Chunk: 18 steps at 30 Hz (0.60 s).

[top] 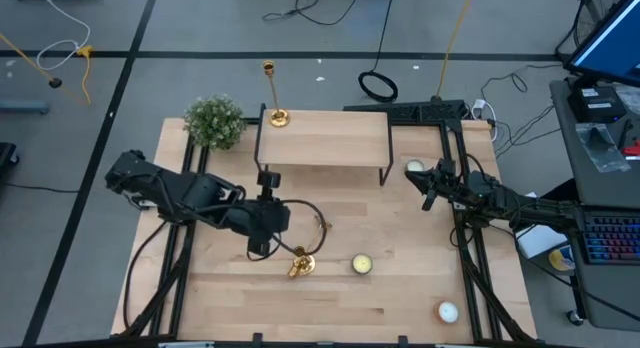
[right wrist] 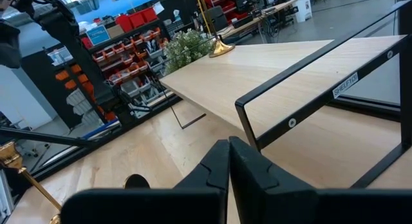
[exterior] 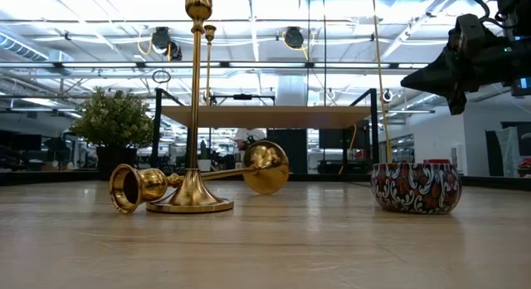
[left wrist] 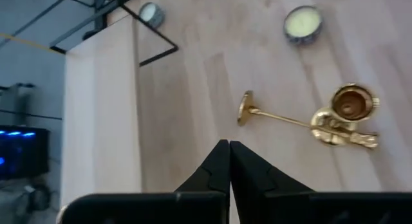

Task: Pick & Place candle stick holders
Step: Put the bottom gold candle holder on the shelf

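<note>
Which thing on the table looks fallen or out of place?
One candle stick holder lies on its side on the table, its stem behind the upright candle stick holder. A third candle stick holder stands on the shelf.

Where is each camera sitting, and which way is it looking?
High view: above, straight down; both arms, left gripper and right gripper shut.
Low view: table height, looking across; one dark arm upper right.
Left wrist view: over the table; its shut fingers show.
Right wrist view: toward the wooden riser; shut fingers.
Shared: the lying candlestick.
</note>
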Each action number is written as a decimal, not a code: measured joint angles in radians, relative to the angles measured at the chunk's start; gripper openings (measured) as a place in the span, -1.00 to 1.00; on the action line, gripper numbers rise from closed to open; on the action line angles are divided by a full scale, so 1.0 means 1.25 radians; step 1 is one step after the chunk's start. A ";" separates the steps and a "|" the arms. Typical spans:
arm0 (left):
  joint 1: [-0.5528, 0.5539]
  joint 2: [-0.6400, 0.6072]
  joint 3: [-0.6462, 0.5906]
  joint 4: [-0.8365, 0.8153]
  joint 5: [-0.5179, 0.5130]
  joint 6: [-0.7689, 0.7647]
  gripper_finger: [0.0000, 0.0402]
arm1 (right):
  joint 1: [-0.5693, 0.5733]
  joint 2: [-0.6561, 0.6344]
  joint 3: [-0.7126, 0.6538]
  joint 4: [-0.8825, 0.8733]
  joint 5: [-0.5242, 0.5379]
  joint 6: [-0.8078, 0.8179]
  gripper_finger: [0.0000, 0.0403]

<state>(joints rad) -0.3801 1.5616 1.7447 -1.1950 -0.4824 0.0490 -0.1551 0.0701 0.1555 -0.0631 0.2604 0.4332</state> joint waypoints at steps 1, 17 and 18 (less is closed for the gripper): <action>0.000 0.000 0.000 0.000 -0.014 0.001 -0.91 | 0.000 0.000 0.000 0.000 0.000 0.000 -0.98; 0.000 -0.001 0.000 0.001 -0.076 -0.013 -0.85 | 0.000 0.000 0.000 0.000 0.000 0.000 -0.98; 0.000 -0.001 0.000 0.001 -0.076 -0.005 -0.85 | 0.000 0.000 0.000 0.000 0.000 0.000 -0.98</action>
<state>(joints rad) -0.3801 1.5608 1.7446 -1.1942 -0.5770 0.0427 -0.1551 0.0703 0.1555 -0.0631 0.2604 0.4332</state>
